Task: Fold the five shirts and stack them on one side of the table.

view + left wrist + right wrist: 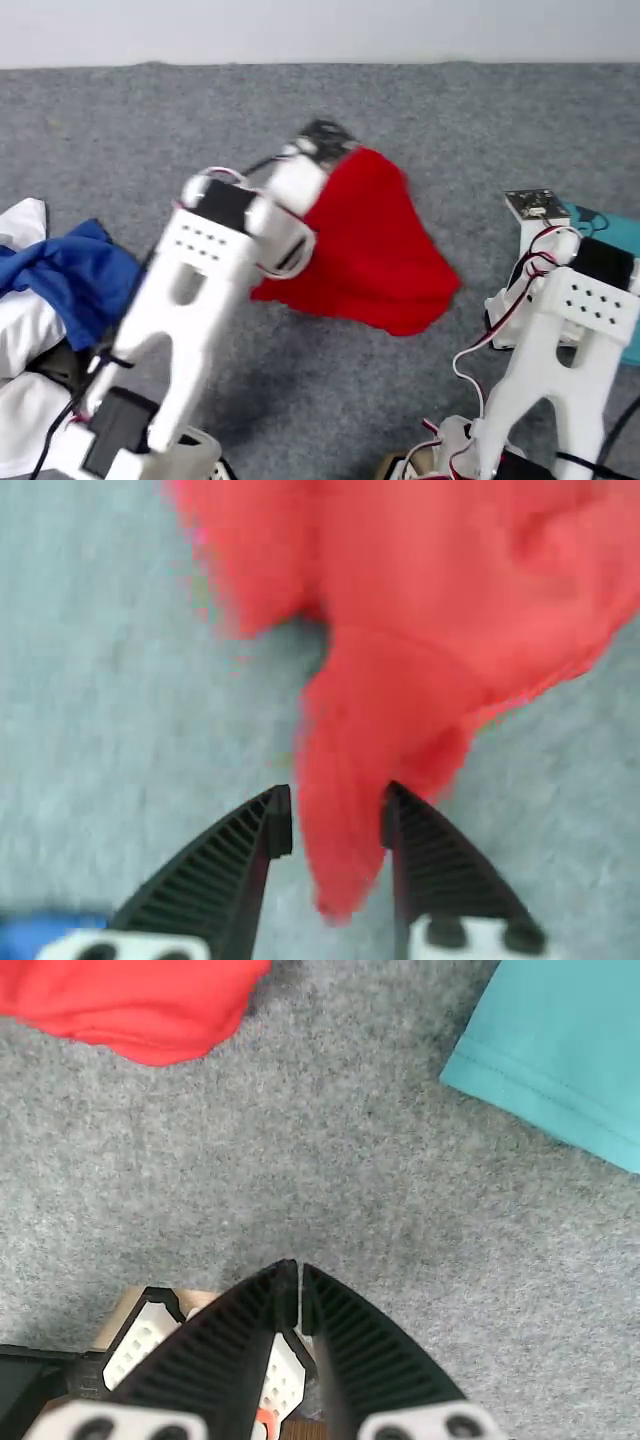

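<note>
A red shirt point(375, 245) hangs bunched over the middle of the grey table, lifted at its left side. My left gripper point(335, 815) is partly open around a fold of the red shirt point(400, 630), whose cloth fills the gap between the black fingers point(250, 850). In the high view the left arm's wrist point(300, 180) covers the corner. My right gripper point(299, 1278) is shut with nothing in it, low over bare carpet near the front right. A teal shirt point(560, 1040) lies flat beside it, at the table's right edge point(610, 235).
A heap of blue point(70, 275) and white shirts point(25, 400) lies at the left edge. The right arm's base point(540, 380) stands at the front right. The grey carpet surface point(150, 120) stretches to the back wall.
</note>
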Available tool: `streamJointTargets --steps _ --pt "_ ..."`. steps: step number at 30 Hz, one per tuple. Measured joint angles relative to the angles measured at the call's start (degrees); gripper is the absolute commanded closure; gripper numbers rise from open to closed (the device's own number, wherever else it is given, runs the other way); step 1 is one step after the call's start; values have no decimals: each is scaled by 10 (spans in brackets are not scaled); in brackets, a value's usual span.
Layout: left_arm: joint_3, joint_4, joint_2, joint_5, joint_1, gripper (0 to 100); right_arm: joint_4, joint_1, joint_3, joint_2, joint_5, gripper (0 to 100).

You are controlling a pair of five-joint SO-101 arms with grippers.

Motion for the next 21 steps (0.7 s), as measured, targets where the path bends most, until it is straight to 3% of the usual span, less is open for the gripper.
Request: streamJointTargets --steps 6,15,21 --pt "0 22 -89 2 -119 822 0 -68 0 0 0 986" --pt "63 33 -165 2 -343 826 0 -332 -36 7 -23 984" --pt "103 33 -185 2 -454 826 -1 -491 -91 105 -40 983"
